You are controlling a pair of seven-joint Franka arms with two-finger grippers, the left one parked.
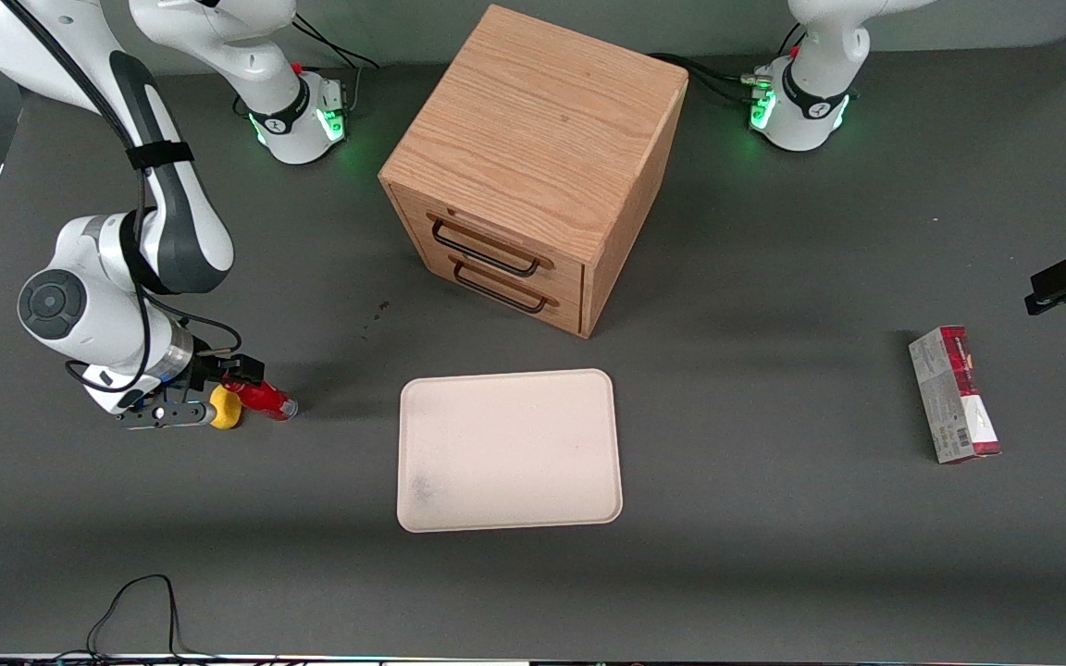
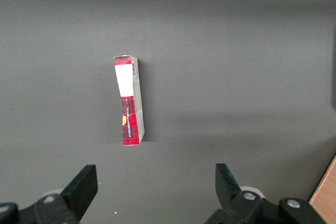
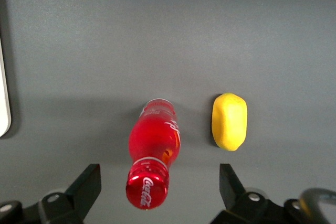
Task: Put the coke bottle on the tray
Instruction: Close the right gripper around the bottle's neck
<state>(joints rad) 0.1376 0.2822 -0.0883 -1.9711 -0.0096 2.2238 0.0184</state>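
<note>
The coke bottle (image 1: 266,399) is small and red with a red cap and a clear base. It stands upright on the grey table, cap up toward my right gripper (image 1: 218,396). In the right wrist view the bottle (image 3: 153,145) sits between the open fingertips (image 3: 89,181), with the cap level with them and clear gaps on both sides. The gripper (image 3: 160,188) is open and holds nothing. The cream tray (image 1: 510,450) lies flat in the middle of the table, toward the parked arm's end from the bottle. Its edge shows in the right wrist view (image 3: 4,103).
A yellow oval lump (image 1: 226,408) lies right beside the bottle, on the side away from the tray; it also shows in the wrist view (image 3: 229,121). A wooden drawer cabinet (image 1: 533,166) stands farther back than the tray. A red-and-grey box (image 1: 954,393) lies toward the parked arm's end.
</note>
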